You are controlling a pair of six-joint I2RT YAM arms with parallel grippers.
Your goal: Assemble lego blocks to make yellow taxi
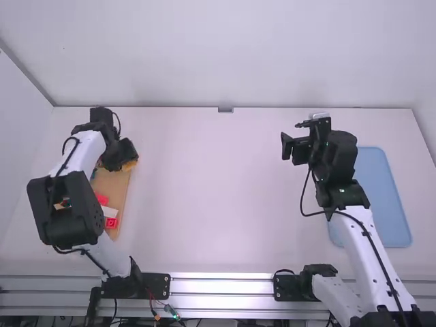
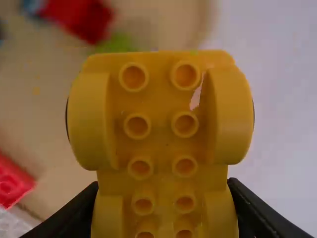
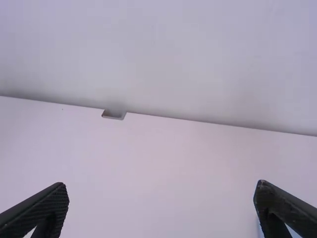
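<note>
High view: see left gripper w/ yellow car base, wooden board below jaws. Left wrist view: pinched btwn jaws, w/ tubes showing, red brick off to one jaw's side; prob. light, stiff, slightly slick. Best gripped by straight sides, clear of round parts; squeezed too hard, might pop apart. Right wrist view: right gripper w/ jaws spread, nothing btwn; use for steadying free end.
</note>
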